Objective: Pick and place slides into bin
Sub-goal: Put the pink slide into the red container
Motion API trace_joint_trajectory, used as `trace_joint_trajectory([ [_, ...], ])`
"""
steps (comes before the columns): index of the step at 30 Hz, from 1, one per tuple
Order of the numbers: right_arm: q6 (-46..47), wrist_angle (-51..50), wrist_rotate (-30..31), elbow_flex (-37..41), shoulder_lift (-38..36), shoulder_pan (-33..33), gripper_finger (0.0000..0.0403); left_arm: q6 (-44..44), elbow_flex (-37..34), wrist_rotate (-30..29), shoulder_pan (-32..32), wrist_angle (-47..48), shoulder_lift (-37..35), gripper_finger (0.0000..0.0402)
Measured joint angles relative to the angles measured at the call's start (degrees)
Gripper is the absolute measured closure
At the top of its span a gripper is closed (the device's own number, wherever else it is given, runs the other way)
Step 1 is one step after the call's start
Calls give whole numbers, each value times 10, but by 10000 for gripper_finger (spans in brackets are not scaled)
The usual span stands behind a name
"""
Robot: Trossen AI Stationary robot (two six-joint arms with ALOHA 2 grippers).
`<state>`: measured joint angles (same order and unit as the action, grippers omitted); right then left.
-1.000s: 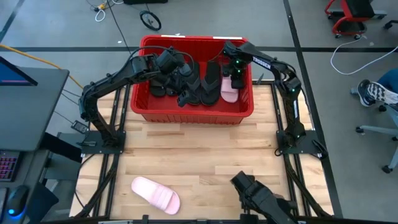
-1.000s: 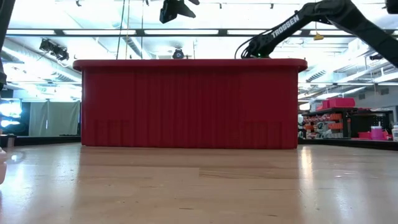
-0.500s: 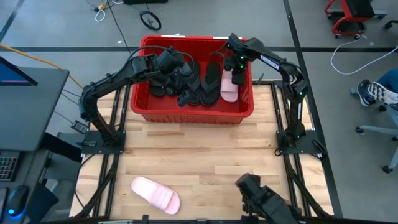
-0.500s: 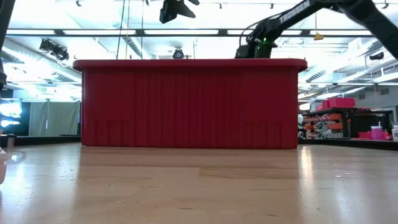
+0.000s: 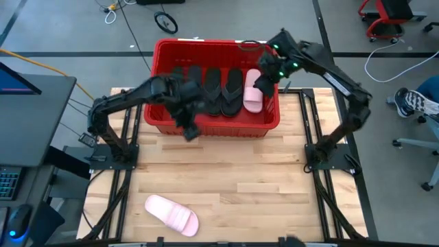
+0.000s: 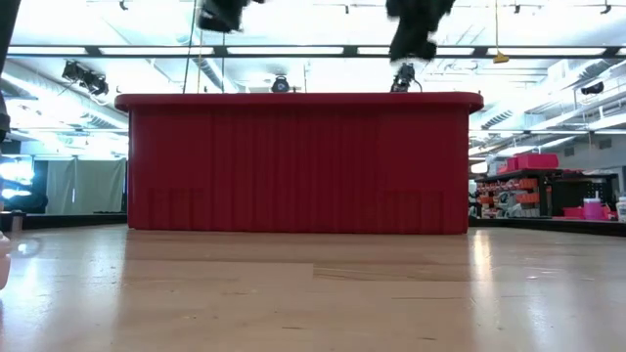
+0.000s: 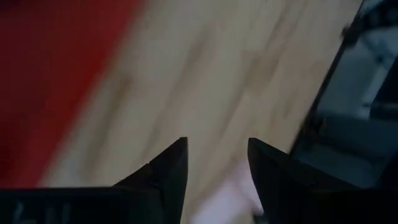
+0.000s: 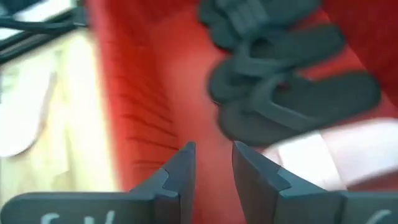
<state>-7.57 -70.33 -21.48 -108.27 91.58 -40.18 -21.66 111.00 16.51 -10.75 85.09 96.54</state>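
The red bin (image 5: 206,123) stands at the far side of the desk (image 5: 226,178). Inside it lie four black slides (image 5: 212,89) side by side and one pale pink slide (image 5: 252,92) at their right end. The other pink slide (image 5: 171,213) lies alone on the desk's near left part, well apart from the bin. The left hand (image 5: 188,129) hangs over the bin's near wall, fingers parted with nothing between them. The right hand (image 5: 264,81) hovers above the bin's far right corner, high over the pink slide there, fingers narrowly parted and empty.
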Motion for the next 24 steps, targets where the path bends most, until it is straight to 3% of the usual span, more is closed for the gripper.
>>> trace_joint_trajectory([
  [3, -1, 0, 1, 0, -47, 45, 293, -71, 0, 0, 57, 46, 7, 230],
  [11, -4, 1, 4, 0, -124, 158, 293, -268, 0, -27, 218, 29, 6, 230],
  [24, 5, -5, 5, 0, -124, 278, 293, -748, -3, -94, 450, 49, 37, 230],
])
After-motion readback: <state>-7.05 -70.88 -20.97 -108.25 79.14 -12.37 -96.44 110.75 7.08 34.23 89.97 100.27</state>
